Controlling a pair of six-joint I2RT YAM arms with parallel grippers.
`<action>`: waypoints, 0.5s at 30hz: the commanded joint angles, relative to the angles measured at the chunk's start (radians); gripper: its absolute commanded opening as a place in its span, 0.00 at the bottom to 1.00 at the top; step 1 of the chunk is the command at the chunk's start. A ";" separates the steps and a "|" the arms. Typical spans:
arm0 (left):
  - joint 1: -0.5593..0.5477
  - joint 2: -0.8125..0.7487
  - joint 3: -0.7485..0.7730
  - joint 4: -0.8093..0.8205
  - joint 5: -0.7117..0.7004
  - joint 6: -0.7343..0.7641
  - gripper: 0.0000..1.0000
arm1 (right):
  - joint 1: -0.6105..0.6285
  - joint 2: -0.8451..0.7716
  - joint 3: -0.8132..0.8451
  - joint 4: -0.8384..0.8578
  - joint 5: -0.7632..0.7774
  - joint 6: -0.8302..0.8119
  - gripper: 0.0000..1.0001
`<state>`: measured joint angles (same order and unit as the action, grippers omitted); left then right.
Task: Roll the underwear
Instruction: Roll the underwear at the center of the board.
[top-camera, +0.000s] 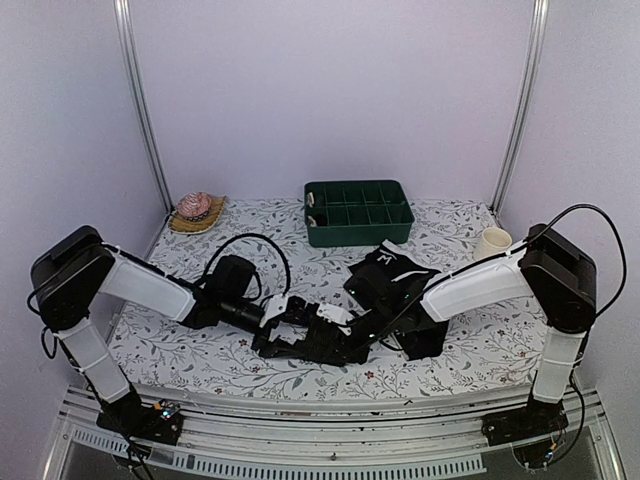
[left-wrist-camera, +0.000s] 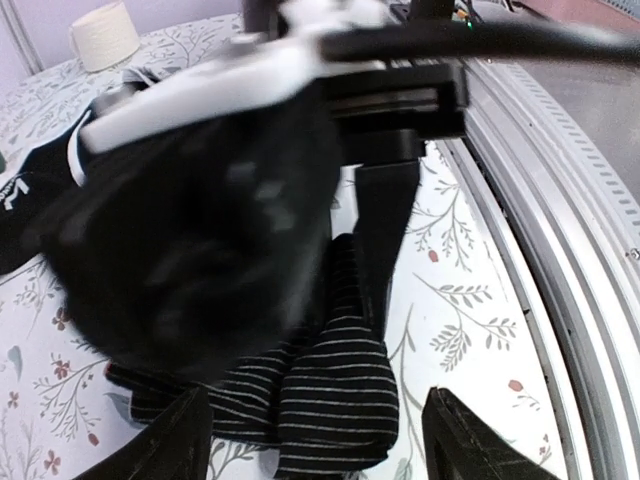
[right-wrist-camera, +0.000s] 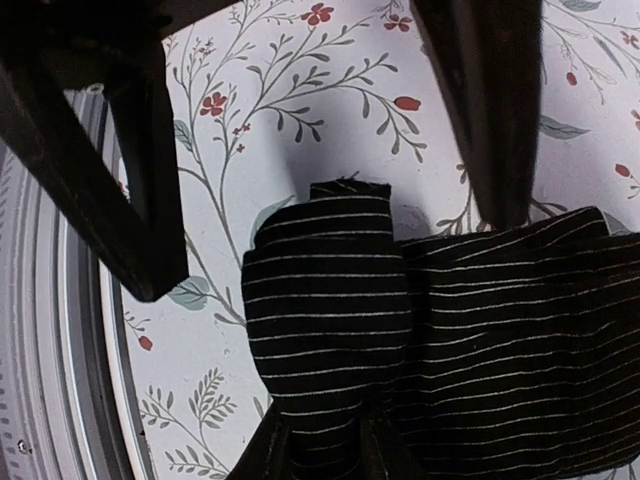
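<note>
**Black stripes part rolled, second pair not begun**

Closest to the arms, just inside the table's near edge, the striped underwear (right-wrist-camera: 330, 330) lies on the flowered tablecloth (top-camera: 200, 352). One end is turned over into a short, thick fold and the rest lies flatter beside it. I judge the roll begun, but loose and far from finished.

The right gripper (right-wrist-camera: 322, 455) has its fingers drawn in on the striped cloth at the bottom of that fold, pinching it. Facing it, the left gripper (left-wrist-camera: 320, 435) stands with its jaws wide apart and grips nothing; the striped cloth lies just ahead of them.

Behind, under and beyond the right arm, the second underwear (top-camera: 385, 272) is a crumpled black heap with white markings. No roll shows on it.

Further back stands a green tray (top-camera: 358, 237) with dividers, and a cream cup (top-camera: 492, 243) sits off to the right. Only the cup is well apart from the clothes.

By my reckoning, what is left is to tighten and complete the striped roll, then do the whole job on the other pair.
</note>
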<state>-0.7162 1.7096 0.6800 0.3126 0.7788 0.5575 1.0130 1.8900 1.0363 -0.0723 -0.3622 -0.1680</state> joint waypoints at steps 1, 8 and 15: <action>-0.061 -0.013 -0.042 0.036 -0.044 0.102 0.74 | -0.019 0.078 0.006 -0.099 -0.201 0.110 0.20; -0.133 -0.014 -0.072 0.035 -0.129 0.176 0.72 | -0.044 0.101 0.031 -0.107 -0.276 0.163 0.20; -0.166 0.016 -0.069 0.071 -0.232 0.160 0.67 | -0.047 0.108 0.048 -0.124 -0.257 0.163 0.20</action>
<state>-0.8646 1.7096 0.6102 0.3439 0.6167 0.7086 0.9642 1.9530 1.0809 -0.1028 -0.6147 -0.0219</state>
